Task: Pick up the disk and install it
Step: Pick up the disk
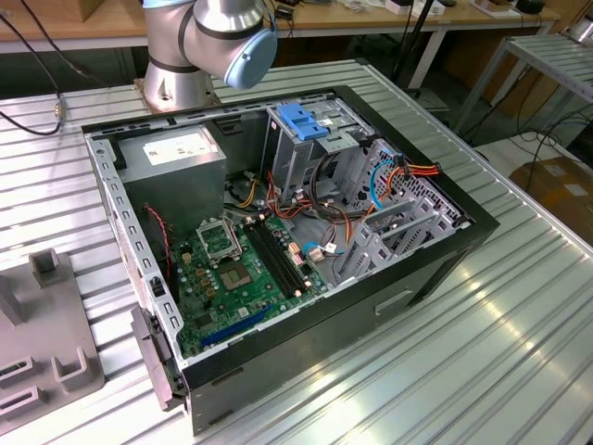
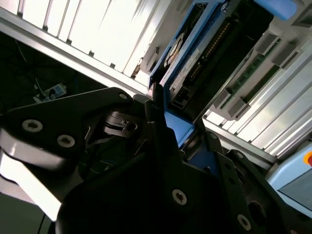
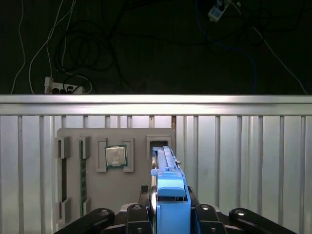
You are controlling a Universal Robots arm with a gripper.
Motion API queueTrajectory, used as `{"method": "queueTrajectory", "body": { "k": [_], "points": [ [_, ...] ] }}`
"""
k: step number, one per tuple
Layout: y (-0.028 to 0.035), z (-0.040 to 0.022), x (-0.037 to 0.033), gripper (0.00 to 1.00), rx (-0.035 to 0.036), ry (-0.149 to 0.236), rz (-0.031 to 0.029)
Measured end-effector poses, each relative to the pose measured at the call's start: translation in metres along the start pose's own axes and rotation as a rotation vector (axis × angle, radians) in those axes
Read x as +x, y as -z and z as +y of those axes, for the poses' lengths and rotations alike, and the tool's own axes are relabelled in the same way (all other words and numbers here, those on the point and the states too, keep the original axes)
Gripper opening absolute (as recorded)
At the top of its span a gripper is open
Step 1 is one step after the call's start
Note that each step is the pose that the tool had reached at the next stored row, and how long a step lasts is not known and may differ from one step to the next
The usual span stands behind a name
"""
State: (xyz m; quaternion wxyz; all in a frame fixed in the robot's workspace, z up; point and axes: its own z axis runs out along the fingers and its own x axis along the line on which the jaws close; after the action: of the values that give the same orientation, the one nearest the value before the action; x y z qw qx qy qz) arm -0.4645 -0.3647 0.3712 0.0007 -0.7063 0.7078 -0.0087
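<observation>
Disk [image 3: 165, 163] is in the gripper [image 3: 170, 209], clamped at its blue carrier end, with a dark finger closed against each flat side, so the jaws stand only as far apart as the drive is thick. In the first wrist view it is seen edge-on. Its long axis runs straight out from the wrist, in line with the tool, towards the grey fixture tray [image 3: 92, 195] lying on the ribbed metal table [image 3: 243, 161]. The far end of the disk lines up with a narrow empty slot [image 3: 158, 143] in that tray, just beside the pocket holding a processor chip [image 3: 116, 156]. Whether that end touches the slot or hangs clear of it cannot be told.

The second wrist view shows the disk [image 2: 195, 53] from one flat side, with the blue rail framing the dark body.

In the exterior view the fixture tray [image 1: 56, 343] sits at the near corner on the exterior view's left. The open computer case [image 1: 435, 269] lies in the middle of the table. Its drive cage [image 1: 296, 153], topped by a fixed blue bracket [image 1: 304, 120], stands at the far side of the case, well apart from the tray. The pick appears done and the install is not.
</observation>
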Motion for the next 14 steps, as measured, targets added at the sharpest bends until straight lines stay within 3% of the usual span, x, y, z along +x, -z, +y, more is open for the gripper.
{"method": "queueTrajectory", "body": {
  "k": [14],
  "points": [
    [0.0168,-0.0002,0.0002,0.37,0.0000,0.000,-0.0063]
  ]
}}
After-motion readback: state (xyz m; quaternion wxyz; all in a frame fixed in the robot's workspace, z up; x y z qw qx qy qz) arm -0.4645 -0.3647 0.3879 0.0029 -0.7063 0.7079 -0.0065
